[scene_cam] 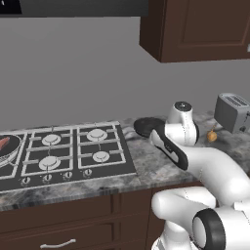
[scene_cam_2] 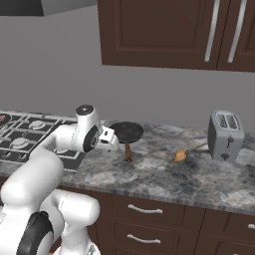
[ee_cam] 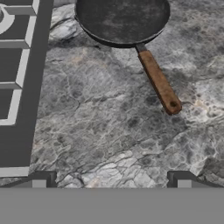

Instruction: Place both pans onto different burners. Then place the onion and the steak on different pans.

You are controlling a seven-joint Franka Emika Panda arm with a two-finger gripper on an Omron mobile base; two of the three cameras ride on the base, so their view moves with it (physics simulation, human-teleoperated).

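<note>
Two pans figure here, and one is already on the hob [scene_cam: 68,156]: at the hob's far left edge a pan [scene_cam: 9,152] sits over a burner with the steak [scene_cam: 4,143] in it. The second pan [ee_cam: 122,19] lies on the grey marbled worktop [scene_cam_2: 164,179] just right of the hob, its brown handle [ee_cam: 158,82] pointing away from the back wall toward the front edge. The end effector [ee_cam: 111,181] hangs over the worktop with jaws spread wide and nothing between them; the handle lies ahead of it, slightly right. Farther right of the hob, the onion [scene_cam_2: 180,156] rests near a toaster [scene_cam_2: 225,135]. No legible writing appears anywhere.
</note>
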